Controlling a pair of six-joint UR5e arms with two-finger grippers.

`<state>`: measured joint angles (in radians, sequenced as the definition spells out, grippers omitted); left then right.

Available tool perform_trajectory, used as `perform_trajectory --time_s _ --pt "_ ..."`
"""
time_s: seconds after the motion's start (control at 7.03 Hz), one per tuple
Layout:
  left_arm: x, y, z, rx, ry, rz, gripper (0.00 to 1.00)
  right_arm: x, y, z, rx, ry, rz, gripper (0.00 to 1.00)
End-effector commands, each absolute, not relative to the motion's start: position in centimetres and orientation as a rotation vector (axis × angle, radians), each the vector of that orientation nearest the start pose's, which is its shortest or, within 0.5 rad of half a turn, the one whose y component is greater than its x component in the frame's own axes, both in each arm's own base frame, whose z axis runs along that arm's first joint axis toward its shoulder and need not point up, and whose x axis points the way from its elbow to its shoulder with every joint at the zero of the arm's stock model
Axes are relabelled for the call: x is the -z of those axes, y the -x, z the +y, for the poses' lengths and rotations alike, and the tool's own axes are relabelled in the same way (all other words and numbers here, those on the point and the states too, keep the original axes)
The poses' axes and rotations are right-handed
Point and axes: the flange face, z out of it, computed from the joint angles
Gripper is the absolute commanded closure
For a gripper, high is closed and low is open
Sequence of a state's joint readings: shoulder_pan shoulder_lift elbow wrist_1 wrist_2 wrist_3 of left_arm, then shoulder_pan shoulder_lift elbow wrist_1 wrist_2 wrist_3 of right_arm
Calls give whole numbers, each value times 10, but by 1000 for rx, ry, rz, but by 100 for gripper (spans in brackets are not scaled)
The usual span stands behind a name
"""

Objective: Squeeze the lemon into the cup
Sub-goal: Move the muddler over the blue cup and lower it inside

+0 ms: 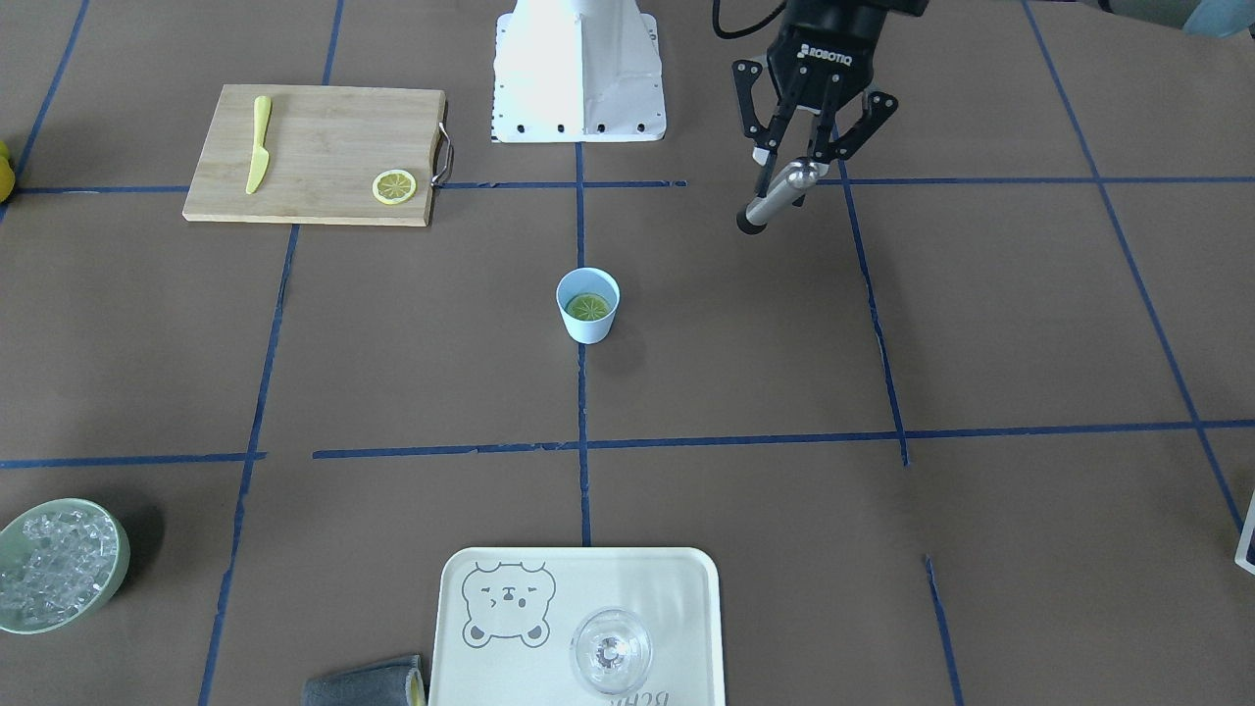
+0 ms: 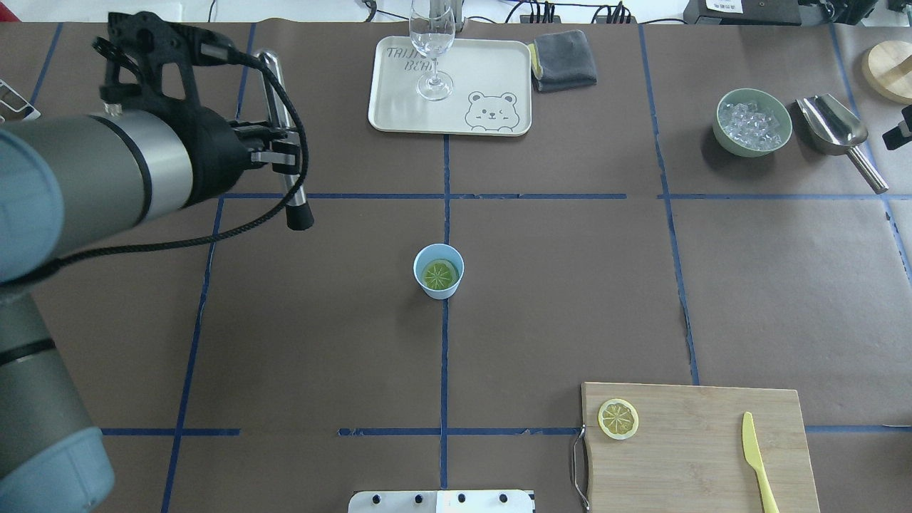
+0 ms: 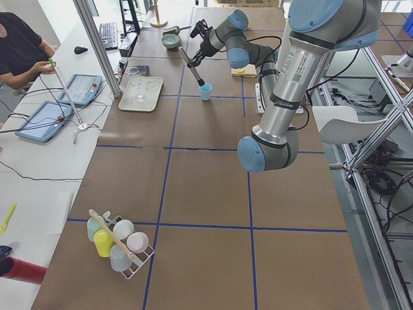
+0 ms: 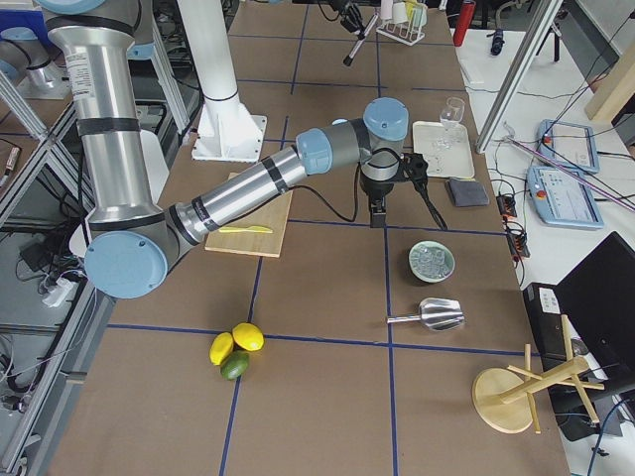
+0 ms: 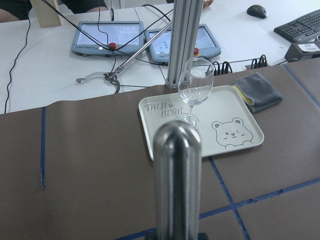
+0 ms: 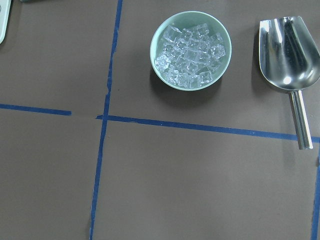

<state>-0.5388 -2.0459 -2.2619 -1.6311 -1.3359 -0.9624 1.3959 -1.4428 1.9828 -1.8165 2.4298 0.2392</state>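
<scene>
You had a light-blue cup (image 1: 588, 331), a greenish-yellow lemon slice (image 1: 588, 307) with pale segment lines, a brown table (image 1: 882, 324) gridded in blue tape (image 1: 745, 439), and a cream tray (image 1: 677, 588) printed with a grey bear (image 1: 508, 606).

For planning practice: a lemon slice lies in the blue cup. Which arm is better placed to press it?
Left. Its claw grips the metal rod, close to the cup holding the lemon; the right arm hangs far off near the ice bowl.

We view the brown worktop (image 2: 641, 299) steeply from behind the robot and from across it; both share the small light-blue cup (image 1: 591, 331) apart from the left pincer (image 1: 799, 167). End cameras look along it. Wrist cameras sit close: left along its steel rod (image 5: 177, 175), right straight down.
</scene>
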Motion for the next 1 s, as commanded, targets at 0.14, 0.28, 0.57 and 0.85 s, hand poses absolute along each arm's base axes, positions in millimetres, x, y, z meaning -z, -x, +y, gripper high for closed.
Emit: perform_trajectory --time_s 0.14,0.28,0.57,0.85 --pt "-109 -429 -361 112 -924 1075 100 -417 31 -507 60 -88 -892 0" --pt "-123 -458 -378 144 -955 1026 100 -417 31 -507 60 -88 -892 0" --pt "-139 -494 -398 188 -1004 989 100 -421 31 -508 56 -80 -890 0" --pt "-136 -498 -393 182 -1001 1001 100 -421 31 -508 56 -78 -893 0"
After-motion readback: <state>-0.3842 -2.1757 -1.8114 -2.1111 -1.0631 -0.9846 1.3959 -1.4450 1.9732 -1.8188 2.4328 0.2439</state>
